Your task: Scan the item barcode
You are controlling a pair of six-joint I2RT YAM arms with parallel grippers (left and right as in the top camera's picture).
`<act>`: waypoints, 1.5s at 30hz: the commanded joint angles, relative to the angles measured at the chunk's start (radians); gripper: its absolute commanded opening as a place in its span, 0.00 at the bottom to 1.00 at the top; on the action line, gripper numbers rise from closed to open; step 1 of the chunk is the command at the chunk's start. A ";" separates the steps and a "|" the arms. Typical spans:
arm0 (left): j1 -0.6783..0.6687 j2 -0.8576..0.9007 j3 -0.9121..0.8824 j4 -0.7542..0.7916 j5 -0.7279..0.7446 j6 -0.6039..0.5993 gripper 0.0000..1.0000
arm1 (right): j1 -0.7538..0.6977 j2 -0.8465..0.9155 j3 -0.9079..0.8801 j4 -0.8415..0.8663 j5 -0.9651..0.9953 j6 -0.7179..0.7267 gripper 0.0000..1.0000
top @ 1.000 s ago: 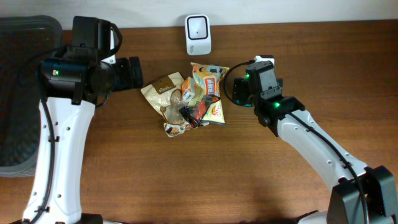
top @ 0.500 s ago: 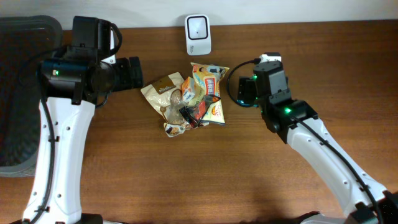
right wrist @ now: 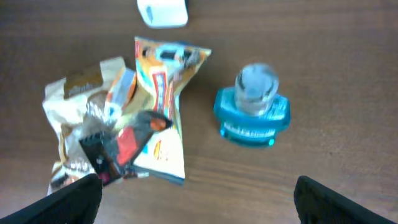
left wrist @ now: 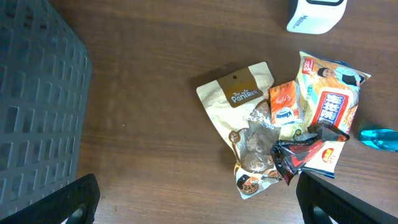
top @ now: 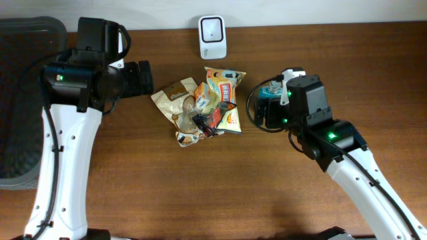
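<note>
**Nothing picked up yet: where I reckon this scan could go sideways**

The basket (top: 20,133) sits at the far left and isn't in play. The left gripper (top: 145,78) hangs just left of the pile (top: 203,107), jaws spread wide and holding nothing.

The pile is the messy bit. A tan pouch (left wrist: 239,102), a chip bag (left wrist: 326,102) and a black-red wrapper (left wrist: 301,152) lie over each other mid-counter (top: 200,193). Go for one of those and I'd bet a neighbour gets dragged along, or two get pinched at once. Then the wrong code gets read, or none. It all looks like crinkly film too, so a barcode could crease or catch glare.

The scanner (top: 212,37) stands at the back edge, just behind the pile. Any reach toward it from the front passes over the packets, so a low carry might scatter them or bump the scanner.

The bottle (right wrist: 254,112) stands upright on the counter just right of the chip bag, with a gap between them. The right gripper (right wrist: 205,205) hovers over it, jaws wide apart and empty.

If the bottle is the item, and I can't tell for sure, here's what worries me:
- It's angular, so it may twist in the grip.
- A clumsy approach could tip it into the pile.
- The wrist view is too blurry to show where its barcode is, so the code could end up facing away from the scanner.
</note>
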 commanded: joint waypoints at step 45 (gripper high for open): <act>0.003 0.004 0.006 -0.002 -0.007 -0.010 0.99 | -0.001 0.145 0.072 -0.117 -0.007 0.047 0.98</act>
